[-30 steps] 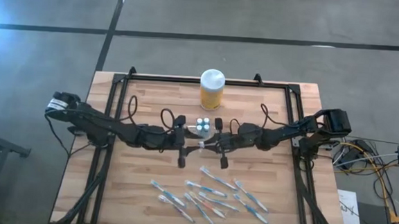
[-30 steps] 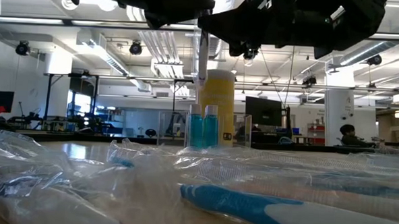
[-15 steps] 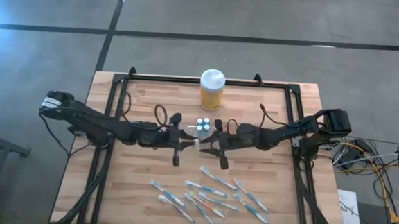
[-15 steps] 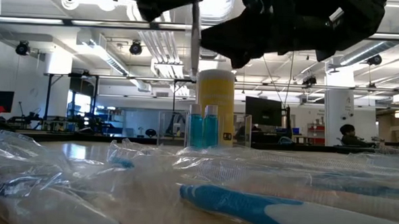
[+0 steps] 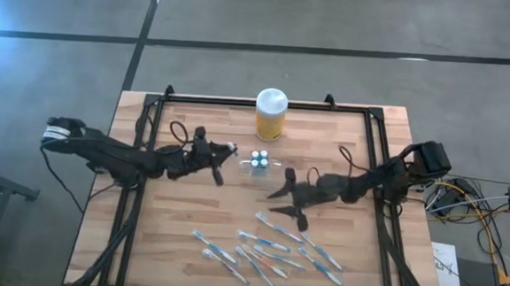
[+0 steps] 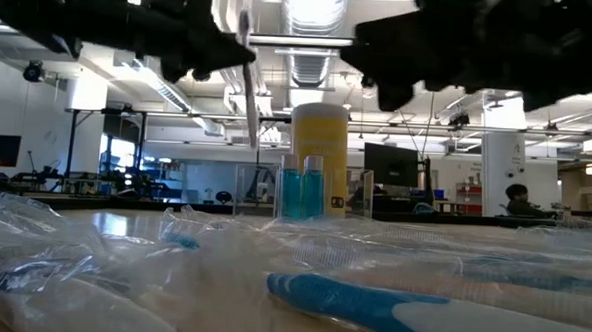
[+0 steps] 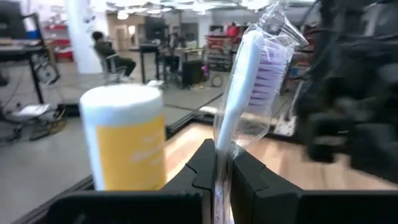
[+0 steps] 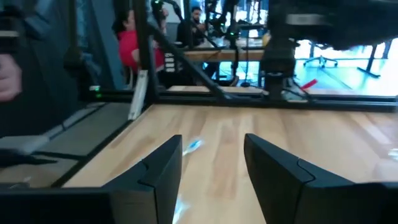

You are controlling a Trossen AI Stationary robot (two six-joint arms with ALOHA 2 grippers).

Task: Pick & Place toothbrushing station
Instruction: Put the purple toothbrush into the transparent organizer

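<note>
The left gripper [image 7: 222,177] is closed on a wrapped white toothbrush [image 7: 245,93] with purple bristles, pinching its handle so the brush stands upright above the table. It is positioned just left of the toothbrushing station [image 5: 258,159], a small clear holder with white-capped blue tubes, located in front of the yellow jar [image 5: 270,115]. The right gripper [image 8: 211,168] has its fingers spread, holding nothing, right of the station, above the loose toothbrushes [image 5: 266,246] scattered across the near table [image 5: 177,254].
</note>
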